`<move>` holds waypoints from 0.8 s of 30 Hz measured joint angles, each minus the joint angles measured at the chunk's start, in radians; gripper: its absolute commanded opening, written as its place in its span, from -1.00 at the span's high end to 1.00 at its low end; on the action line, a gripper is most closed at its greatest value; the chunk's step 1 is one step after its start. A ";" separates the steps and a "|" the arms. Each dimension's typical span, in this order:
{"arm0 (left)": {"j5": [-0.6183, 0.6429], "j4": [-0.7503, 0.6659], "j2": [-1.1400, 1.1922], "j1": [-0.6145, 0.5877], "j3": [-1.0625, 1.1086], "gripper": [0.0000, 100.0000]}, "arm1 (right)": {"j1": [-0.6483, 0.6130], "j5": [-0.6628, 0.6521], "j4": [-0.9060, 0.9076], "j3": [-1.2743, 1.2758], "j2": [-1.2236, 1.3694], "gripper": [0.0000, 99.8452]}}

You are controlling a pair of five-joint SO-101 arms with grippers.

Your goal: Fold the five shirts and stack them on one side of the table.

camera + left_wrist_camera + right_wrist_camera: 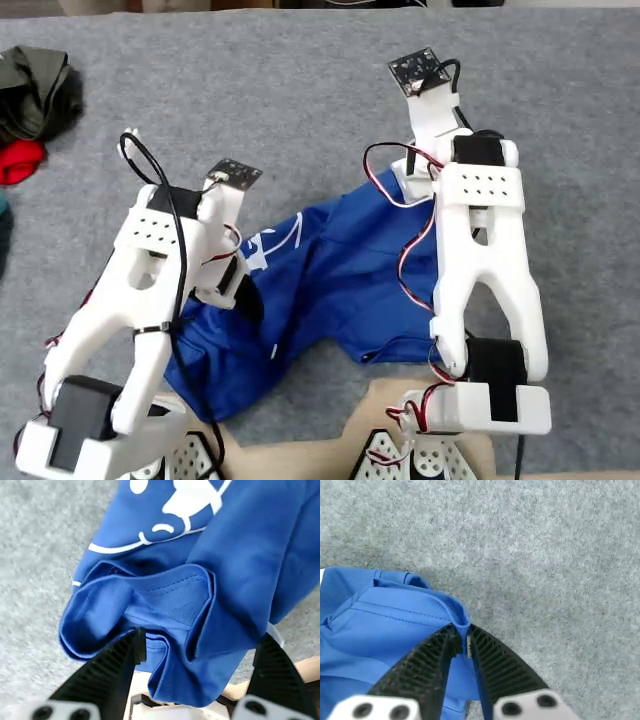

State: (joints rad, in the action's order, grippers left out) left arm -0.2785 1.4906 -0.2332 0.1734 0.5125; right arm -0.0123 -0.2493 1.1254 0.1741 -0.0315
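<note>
A blue shirt (340,270) with a white print lies crumpled on the grey table cover (300,90), between the two arms. My left gripper (240,290) stands over the shirt's near-left part. In the left wrist view that gripper (202,642) is open wide, with a bunched fold of the blue shirt (250,545) between its fingers. My right gripper (405,178) is at the shirt's far right corner. In the right wrist view it (467,640) is shut on a hemmed edge of the blue shirt (385,625), well above the cover.
At the far left lie a dark olive shirt (35,90), a red shirt (20,160) and a sliver of teal cloth (3,230) at the edge. Bare grey cover stretches across the back and right of the table. The arms' bases stand at the near edge.
</note>
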 measured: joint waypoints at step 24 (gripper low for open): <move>0.068 0.000 0.161 0.000 -0.057 0.57 | 0.000 0.000 0.000 0.000 0.000 0.99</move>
State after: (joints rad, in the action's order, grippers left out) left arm -0.2110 1.4906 -0.0721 0.1734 0.4557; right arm -0.0123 -0.2493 1.1254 0.1741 -0.0315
